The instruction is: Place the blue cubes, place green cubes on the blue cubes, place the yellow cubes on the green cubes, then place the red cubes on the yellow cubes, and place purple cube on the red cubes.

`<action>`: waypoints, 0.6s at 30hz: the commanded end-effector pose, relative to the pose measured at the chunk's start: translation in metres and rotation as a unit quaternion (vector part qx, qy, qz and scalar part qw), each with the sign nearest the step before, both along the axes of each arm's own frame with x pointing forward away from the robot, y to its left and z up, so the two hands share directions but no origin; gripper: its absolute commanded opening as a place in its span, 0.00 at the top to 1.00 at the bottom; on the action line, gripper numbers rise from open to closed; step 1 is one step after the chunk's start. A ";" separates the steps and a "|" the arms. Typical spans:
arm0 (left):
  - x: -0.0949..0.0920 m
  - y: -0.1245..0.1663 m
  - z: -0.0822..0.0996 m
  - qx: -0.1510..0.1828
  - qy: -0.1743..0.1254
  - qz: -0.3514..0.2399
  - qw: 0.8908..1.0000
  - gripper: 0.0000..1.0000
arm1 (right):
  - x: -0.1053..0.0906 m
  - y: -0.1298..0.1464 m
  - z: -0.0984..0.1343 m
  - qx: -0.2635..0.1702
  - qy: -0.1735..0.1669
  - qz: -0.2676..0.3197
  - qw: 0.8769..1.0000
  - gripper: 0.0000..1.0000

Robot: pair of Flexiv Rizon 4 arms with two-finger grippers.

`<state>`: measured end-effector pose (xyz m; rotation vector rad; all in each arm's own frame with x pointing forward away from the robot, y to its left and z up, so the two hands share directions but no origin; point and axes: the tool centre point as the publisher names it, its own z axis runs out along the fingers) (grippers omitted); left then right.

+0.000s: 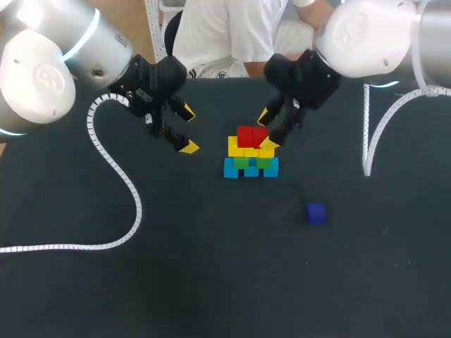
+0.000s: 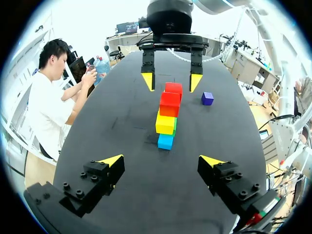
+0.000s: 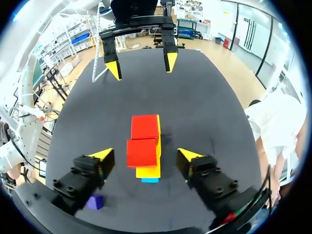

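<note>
The stack of small coloured blocks stands in the middle of the black table (image 1: 141,282): light blue cubes (image 1: 231,169) at the bottom, green cubes (image 1: 242,163) on them, yellow cubes (image 1: 235,149) above those, and two red cubes (image 1: 246,135) side by side on top. The right gripper (image 3: 145,154) hangs right over the stack with its yellow-tipped fingers spread wide, one on each side of the nearer red cube. There is a gap between each finger and the cube, so it has hold of nothing. The small dark purple cube (image 1: 316,213) sits alone on the table, a short way off the stack on the robot's right and nearer to the robot. The left gripper (image 2: 162,160) is above the table on the stack's other side, near it but apart, fingers wide open and empty. A white ribbed cable (image 1: 127,197) trails across the tabletop beyond that gripper, well away from the stack.
</note>
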<state>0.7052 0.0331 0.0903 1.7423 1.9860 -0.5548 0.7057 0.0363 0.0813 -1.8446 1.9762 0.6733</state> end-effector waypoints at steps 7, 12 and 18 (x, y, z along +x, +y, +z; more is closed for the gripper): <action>0.002 0.001 0.000 -0.001 0.001 -0.002 1.000 0.00 | -0.019 -0.027 0.017 0.005 -0.035 0.005 0.999 0.00; 0.002 0.001 0.000 -0.001 0.001 -0.002 1.000 0.00 | -0.036 -0.048 0.028 0.008 -0.056 0.016 0.998 0.00; 0.002 0.001 0.000 -0.001 0.001 -0.002 1.000 0.00 | -0.059 -0.067 0.025 -0.003 -0.051 0.017 0.999 0.00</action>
